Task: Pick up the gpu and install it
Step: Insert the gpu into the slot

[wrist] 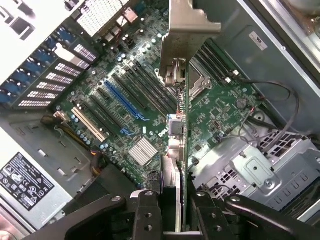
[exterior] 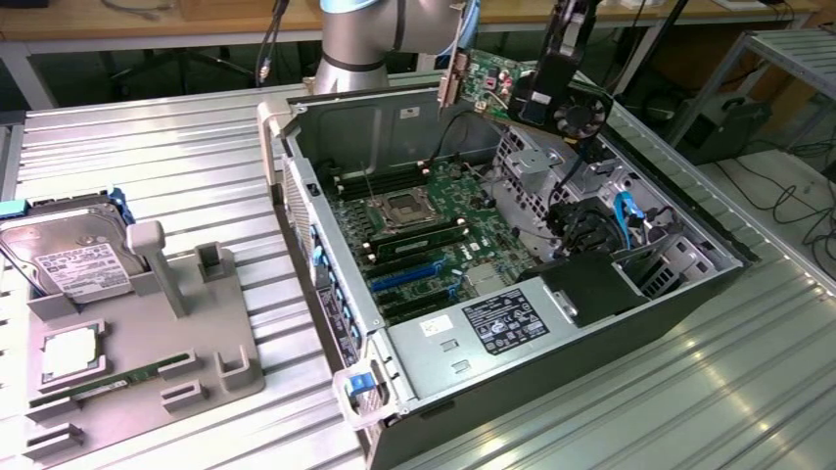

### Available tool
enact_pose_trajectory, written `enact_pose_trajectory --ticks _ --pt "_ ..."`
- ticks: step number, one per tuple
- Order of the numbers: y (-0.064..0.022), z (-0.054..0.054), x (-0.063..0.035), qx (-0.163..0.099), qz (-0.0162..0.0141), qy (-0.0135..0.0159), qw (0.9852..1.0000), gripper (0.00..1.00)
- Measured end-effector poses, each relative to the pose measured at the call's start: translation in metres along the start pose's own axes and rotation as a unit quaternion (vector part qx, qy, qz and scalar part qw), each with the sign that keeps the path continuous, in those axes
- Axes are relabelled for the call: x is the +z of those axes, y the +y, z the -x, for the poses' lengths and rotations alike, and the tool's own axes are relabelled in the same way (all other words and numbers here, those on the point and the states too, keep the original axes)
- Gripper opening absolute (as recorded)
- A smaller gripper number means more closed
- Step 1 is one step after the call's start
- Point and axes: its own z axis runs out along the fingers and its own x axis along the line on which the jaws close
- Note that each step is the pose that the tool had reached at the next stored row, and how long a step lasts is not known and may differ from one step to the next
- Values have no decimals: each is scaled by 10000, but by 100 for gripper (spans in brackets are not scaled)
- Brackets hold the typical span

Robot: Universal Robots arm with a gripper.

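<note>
Clamping the gpu point(wrist: 177, 127) edge-on, the gripper point(wrist: 175, 220) is hovering above the open computer case point(exterior: 379, 122); squaring the card with the blue slot point(wrist: 122, 100) below looks key.

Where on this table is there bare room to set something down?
Bare table slats lie to the exterior view's lower right of the computer case, and at upper left beyond the gray tray. Crowded: the tray, with the hard drive on it, and the case interior, with the claw holding the gpu above it.
</note>
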Motion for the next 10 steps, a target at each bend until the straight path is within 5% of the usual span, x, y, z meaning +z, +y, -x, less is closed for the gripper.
enact_pose_trajectory --ticks 10 --pt "6 -5 0 -696 3 -3 9976 28"
